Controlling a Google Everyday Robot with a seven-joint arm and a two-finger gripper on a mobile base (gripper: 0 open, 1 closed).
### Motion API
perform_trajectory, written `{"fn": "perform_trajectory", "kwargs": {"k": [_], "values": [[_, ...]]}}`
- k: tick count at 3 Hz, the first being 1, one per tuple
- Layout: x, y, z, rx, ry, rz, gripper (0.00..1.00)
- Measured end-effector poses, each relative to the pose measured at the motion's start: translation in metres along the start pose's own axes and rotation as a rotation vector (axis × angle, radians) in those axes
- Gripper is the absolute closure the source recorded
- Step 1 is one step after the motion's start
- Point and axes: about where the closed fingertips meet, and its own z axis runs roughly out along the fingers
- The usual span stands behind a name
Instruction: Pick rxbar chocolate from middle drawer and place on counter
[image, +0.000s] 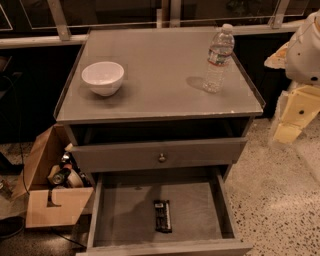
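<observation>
Nearest to us, at the bottom of the frame, we see the middle drawer (197, 207), pulled out wide. It is a shallow grey box with a flat matte floor and low side walls. About the middle of this floor, toward the near side, lies the rxbar chocolate (162, 216): a small flat rectangle in a black wrapper with faint pale print. Its long side points away from us, and it touches no wall.

Just above we see a grey drawer front (115, 156) with a small round brass knob (161, 158). Over it is the tabletop (160, 65), a broad smooth grey rectangle with a thin raised rim on its sides. On its left part stands a round white bowl (103, 77), glossy and upright. On its right part stands a clear plastic water bottle (218, 59) with a white cap and a ribbed body.

At the left of the frame an open brown cardboard box (42, 167) sits beside the cabinet. At the lower right the floor (280, 200) is pale and speckled.

At the right edge of the frame we see the hand (291, 122), made of white rounded and pale yellow blocky parts. It is fully open and holds nothing. The rxbar chocolate lies well apart from it, lower and to the left, inside the drawer.
</observation>
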Motion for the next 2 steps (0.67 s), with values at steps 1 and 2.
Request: {"fn": "perform_trajectory", "kwargs": {"k": [1, 2], "values": [[0.0, 0.0, 0.0, 0.0, 0.0, 0.0, 0.0], [-0.003, 0.008, 0.01, -0.016, -0.008, 0.025, 0.0]]}}
